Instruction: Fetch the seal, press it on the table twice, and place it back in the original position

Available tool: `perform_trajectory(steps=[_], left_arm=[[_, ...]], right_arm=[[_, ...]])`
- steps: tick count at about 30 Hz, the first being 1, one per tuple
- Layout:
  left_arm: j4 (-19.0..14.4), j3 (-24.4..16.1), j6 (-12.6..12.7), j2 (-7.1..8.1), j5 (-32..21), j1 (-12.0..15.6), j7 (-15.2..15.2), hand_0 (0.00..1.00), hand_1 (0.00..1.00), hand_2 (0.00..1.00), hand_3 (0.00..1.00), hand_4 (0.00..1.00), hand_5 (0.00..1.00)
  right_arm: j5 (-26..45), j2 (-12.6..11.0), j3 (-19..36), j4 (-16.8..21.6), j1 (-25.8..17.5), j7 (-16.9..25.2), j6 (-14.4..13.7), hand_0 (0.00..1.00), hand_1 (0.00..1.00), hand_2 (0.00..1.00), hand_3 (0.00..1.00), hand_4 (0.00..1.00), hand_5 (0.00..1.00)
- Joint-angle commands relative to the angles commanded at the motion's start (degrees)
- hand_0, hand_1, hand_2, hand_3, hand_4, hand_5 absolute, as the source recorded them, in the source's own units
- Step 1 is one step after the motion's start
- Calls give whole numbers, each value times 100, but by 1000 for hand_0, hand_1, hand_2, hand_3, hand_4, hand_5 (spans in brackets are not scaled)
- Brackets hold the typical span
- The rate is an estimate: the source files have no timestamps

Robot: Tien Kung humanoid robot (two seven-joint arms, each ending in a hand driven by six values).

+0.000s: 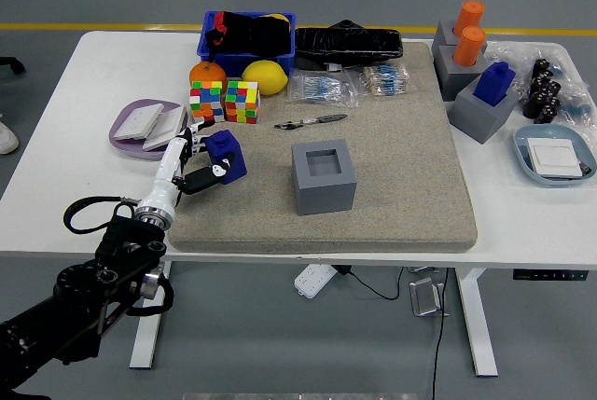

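Observation:
The blue seal (227, 155) is a small square block, held low over the left part of the beige mat (401, 176). My left hand (198, 165) is shut on it, white fingers wrapped around its left and front sides. I cannot tell whether its base touches the mat. The grey holder (325, 175) with an empty square recess stands at the mat's middle, to the right of the seal. My right arm is out of view.
Two colour cubes (224, 101), an orange (205, 73) and a lemon (265, 75) lie just behind my hand. A purple plate (123, 128) sits to its left, a pen (312, 121) behind the holder. More grey holders with blue and orange seals (476, 64) stand at the back right.

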Motion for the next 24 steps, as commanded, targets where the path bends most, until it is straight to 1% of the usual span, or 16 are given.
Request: perform_trajectory(steps=[4, 8, 9, 12, 14, 15, 17, 19, 21, 24], left_arm=[[-255, -171, 7, 35, 135, -6, -6, 827, 631, 487, 832, 634, 2], [-756, -373, 41, 105, 351, -107, 19, 829, 631, 486, 828, 634, 2], [-933, -407, 51, 128, 419, -144, 41, 829, 631, 486, 828, 634, 2], [-1345, -424, 46, 171, 554, -223, 123, 829, 631, 486, 828, 634, 2], [-1677, -363, -28, 214, 697, -315, 279, 829, 633, 485, 829, 637, 2], [-1774, -342, -50, 223, 729, -337, 318, 829, 633, 485, 829, 637, 2], [-2034, -221, -198, 254, 860, -432, 523, 829, 633, 485, 829, 637, 2], [-2158, -139, -275, 264, 915, -478, 630, 829, 633, 485, 829, 637, 2], [-2312, 57, -377, 285, 884, -551, 751, 829, 632, 484, 826, 639, 2], [-2392, 297, -435, 279, 915, -627, 829, 829, 632, 484, 826, 639, 2]], right_arm=[[-12, -4, 42, 0, 1, 0, 0, 789, 699, 729, 673, 825, 497], [-26, -13, 74, 0, -4, -1, -2, 789, 699, 728, 673, 825, 497], [-24, -14, 74, 0, -2, -2, -1, 789, 699, 728, 673, 825, 497], [-12, -16, 64, 0, 4, 1, 1, 789, 699, 728, 673, 825, 497], [-2, -16, 56, 0, 8, -1, 1, 789, 699, 728, 673, 825, 497], [-1, -17, 54, 0, 8, -3, 1, 789, 699, 728, 673, 825, 497], [9, -23, 47, 0, 10, -1, 0, 789, 699, 728, 673, 825, 497], [17, -26, 37, 0, 11, -1, -1, 789, 699, 728, 673, 825, 497], [31, -28, 19, 0, 17, 3, 0, 789, 699, 728, 673, 826, 497], [37, -26, 21, 0, 21, 1, 0, 789, 699, 728, 673, 826, 497]])
